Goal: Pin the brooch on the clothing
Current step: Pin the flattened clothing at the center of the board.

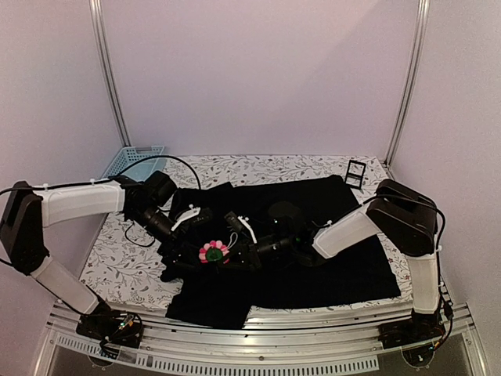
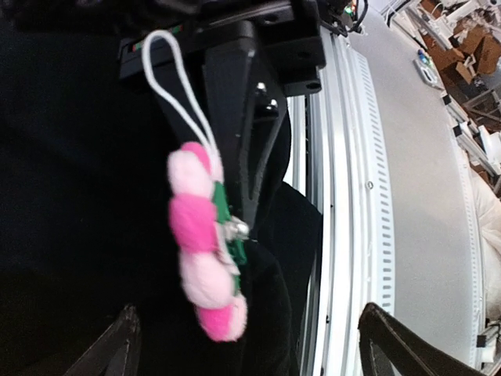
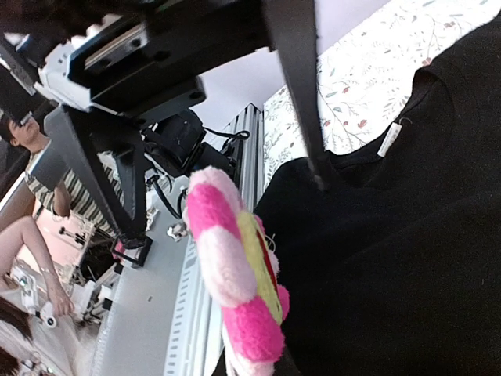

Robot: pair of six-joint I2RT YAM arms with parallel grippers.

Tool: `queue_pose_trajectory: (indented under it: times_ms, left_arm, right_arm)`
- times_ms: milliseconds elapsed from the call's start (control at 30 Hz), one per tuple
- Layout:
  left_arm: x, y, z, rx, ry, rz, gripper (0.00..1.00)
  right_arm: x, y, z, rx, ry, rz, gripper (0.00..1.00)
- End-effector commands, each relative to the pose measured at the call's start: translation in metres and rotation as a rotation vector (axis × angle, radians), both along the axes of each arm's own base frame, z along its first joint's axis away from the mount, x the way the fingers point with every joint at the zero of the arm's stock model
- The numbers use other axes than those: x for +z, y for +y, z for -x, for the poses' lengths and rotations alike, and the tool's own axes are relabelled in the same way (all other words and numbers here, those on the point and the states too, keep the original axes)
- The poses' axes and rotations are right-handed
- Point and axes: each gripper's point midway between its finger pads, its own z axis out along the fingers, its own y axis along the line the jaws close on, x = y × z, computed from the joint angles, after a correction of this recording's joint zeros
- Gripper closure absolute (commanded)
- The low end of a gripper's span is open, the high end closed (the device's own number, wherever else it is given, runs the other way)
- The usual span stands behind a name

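Black shirt (image 1: 329,258) lies across floral table (image 1: 117,262), rumpled at left. Over its near left part sits brooch (image 1: 213,251): pink petals, yellow-green centre, green back towards top camera. Right gripper (image 2: 241,205) reaches in from right, tips pressed together, pinching brooch by its back. Left gripper (image 2: 250,345) comes from left, fingers (image 2: 117,348) spread wide either side of brooch, apart from it. Whether brooch touches shirt, cannot tell. Far left: blue basket (image 1: 129,160). Far right: small black stand (image 1: 356,174).
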Motion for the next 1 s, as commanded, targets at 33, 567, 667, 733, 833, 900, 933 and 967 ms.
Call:
queue_pose_trajectory:
  times_ms: [33, 567, 667, 733, 833, 900, 933, 967]
  left_arm:
    - [0.016, -0.003, -0.020, 0.129, -0.152, 0.092, 0.02]
    - [-0.010, -0.022, -0.007, 0.120, -0.081, 0.117, 0.25]
    - [-0.013, -0.022, -0.006, 0.117, -0.085, 0.107, 0.34]
    - [-0.014, -0.023, -0.008, 0.126, -0.082, 0.104, 0.39]
    - [-0.012, -0.023, -0.002, 0.099, -0.072, 0.119, 0.52]
    - [-0.010, -0.024, 0.001, 0.078, -0.070, 0.130, 0.61]
    - [-0.010, -0.024, 0.001, 0.077, -0.069, 0.129, 0.68]
    - [-0.010, -0.024, 0.001, 0.075, -0.068, 0.130, 0.73]
  right_arm:
    - [0.022, 0.000, 0.000, -0.027, 0.199, 0.003, 1.00]
    - [0.043, 0.008, 0.001, -0.050, 0.307, -0.004, 1.00]
    - [0.048, 0.011, 0.000, -0.051, 0.311, -0.014, 1.00]
    - [0.048, 0.012, -0.001, -0.053, 0.310, -0.012, 1.00]
    - [0.048, 0.013, -0.001, -0.054, 0.304, -0.013, 1.00]
    - [0.049, 0.013, -0.002, -0.055, 0.303, -0.015, 1.00]
    - [0.049, 0.013, -0.002, -0.056, 0.301, -0.015, 1.00]
    - [0.049, 0.013, -0.003, -0.055, 0.295, -0.017, 1.00]
